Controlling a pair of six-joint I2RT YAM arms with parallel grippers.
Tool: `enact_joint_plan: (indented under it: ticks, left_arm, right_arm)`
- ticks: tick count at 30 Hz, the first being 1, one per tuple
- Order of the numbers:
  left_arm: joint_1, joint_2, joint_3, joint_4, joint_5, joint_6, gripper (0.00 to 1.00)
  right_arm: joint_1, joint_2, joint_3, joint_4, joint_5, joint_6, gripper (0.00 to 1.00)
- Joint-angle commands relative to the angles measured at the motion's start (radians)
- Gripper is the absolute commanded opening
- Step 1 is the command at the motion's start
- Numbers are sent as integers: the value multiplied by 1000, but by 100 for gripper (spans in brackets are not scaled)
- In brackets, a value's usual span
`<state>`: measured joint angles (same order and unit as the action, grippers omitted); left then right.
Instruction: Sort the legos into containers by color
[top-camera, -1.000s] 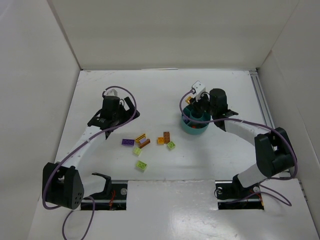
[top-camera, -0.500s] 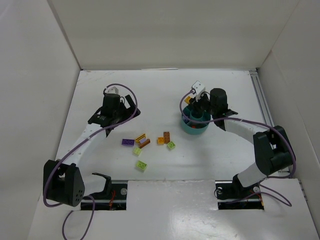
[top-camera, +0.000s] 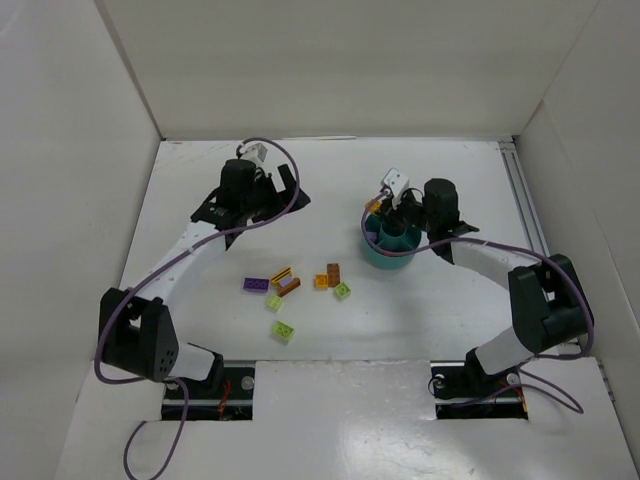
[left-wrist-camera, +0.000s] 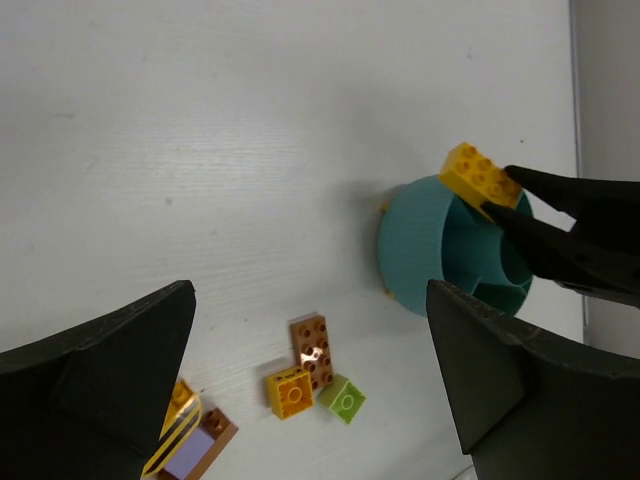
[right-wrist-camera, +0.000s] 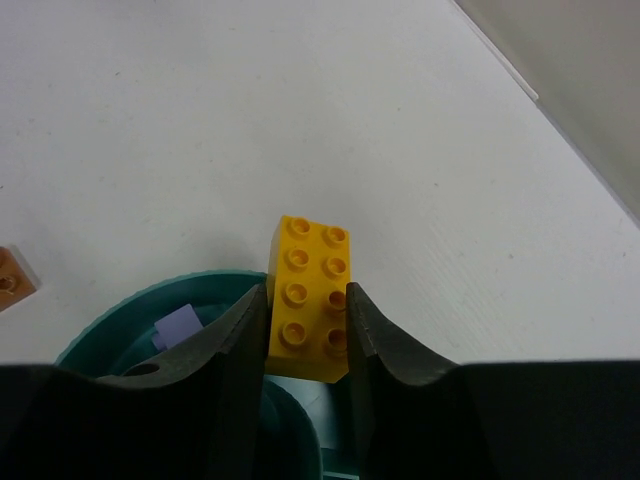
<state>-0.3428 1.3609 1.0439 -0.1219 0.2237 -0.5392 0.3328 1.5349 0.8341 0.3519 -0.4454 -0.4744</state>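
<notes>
Right arm reaches forward over the table (top-camera: 440, 300), the right gripper (top-camera: 385, 212) narrowed on a yellow brick (right-wrist-camera: 308, 297), gripped by its long sides at the rim of the teal bowl (left-wrist-camera: 415, 250); left arm stretches toward the far centre, the left gripper (left-wrist-camera: 310, 300) spread wide, holding nothing. Inside the bowl, one pale purple piece (right-wrist-camera: 178, 325) shows in an outer compartment, other contents hidden; the loose legos (top-camera: 333, 273) lie on the table left of the bowl, apart from it.

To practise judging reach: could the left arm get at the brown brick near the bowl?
Probably yes. The left pincer is open and empty; the brown brick lies uncovered; the right pincer holds a yellow brick at the bowl.
</notes>
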Motion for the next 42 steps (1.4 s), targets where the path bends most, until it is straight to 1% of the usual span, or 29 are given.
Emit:
enact_joint_plan:
  ticks: [1, 3, 4, 5, 7, 8, 11, 14, 15, 16, 18, 19, 21, 24, 26, 28, 30, 31, 33, 39, 42]
  left_arm:
    - [1, 48, 85, 87, 129, 44, 99]
    - [1, 85, 114, 97, 186, 44, 99]
    - [-8, 118, 134, 119, 216, 44, 99]
    - [-9, 130, 134, 145, 262, 44, 99]
    - [-9, 167, 171, 156, 301, 53, 99]
    - [-9, 179, 183, 169, 328, 53, 99]
    - [-41, 230, 244, 169, 338, 87, 99]
    - [-71, 289, 300, 169, 387, 111, 99]
    - [-71, 305, 309, 169, 435, 120, 99]
    - [-84, 319, 309, 182, 469, 120, 99]
    - [-84, 361, 318, 223, 552, 104, 99]
    - [-84, 375, 318, 267, 630, 93, 99]
    - [-84, 400, 318, 303, 680, 68, 99]
    - [-105, 440, 346, 314, 692, 68, 99]
    - [-116, 467, 372, 335, 727, 59, 99]
    - [-125, 483, 372, 378, 767, 19, 99]
    - [-125, 492, 346, 519, 840, -40, 99]
    - [-125, 492, 331, 578, 858, -120, 99]
    - [-125, 492, 308, 689, 884, -177, 99]
    - [-134, 511, 308, 689, 884, -188, 96]
    - [-144, 521, 308, 689, 875, -188, 95]
  right_arm:
    - [-9, -47, -19, 13, -50, -23, 23]
    - [-18, -61, -20, 13, -62, -23, 21]
    - [-18, -71, -20, 13, -79, -23, 16]
    - [-18, -71, -20, 13, -88, -23, 16]
    - [-28, -81, -9, -8, -102, -33, 13]
    - [-28, -81, 5, -22, -102, -33, 13]
    - [-28, -61, 14, -41, -102, -43, 10]
    - [-28, -61, 5, -41, -124, -53, 10]
    - [-28, -71, 5, -41, -124, -67, 10]
    - [-38, -71, 5, -41, -168, -78, 10]
    - [-38, -100, 5, -41, -197, -87, 9]
    - [-38, -101, 5, -41, -197, -99, 9]
    - [-38, -125, 5, -41, -197, -108, 9]
    - [-38, -136, -4, -41, -197, -109, 9]
    - [-47, -147, -4, -41, -242, -119, 9]
    - [-48, -156, 5, -41, -286, -131, 9]
    - [-48, -168, 5, -41, -347, -132, 9]
    - [-48, -168, 5, -41, -361, -141, 9]
    - [-48, -180, 5, -41, -371, -141, 9]
    - [-48, -235, -6, -31, -362, -141, 9]
    - [-48, -257, -16, -13, -332, -130, 8]
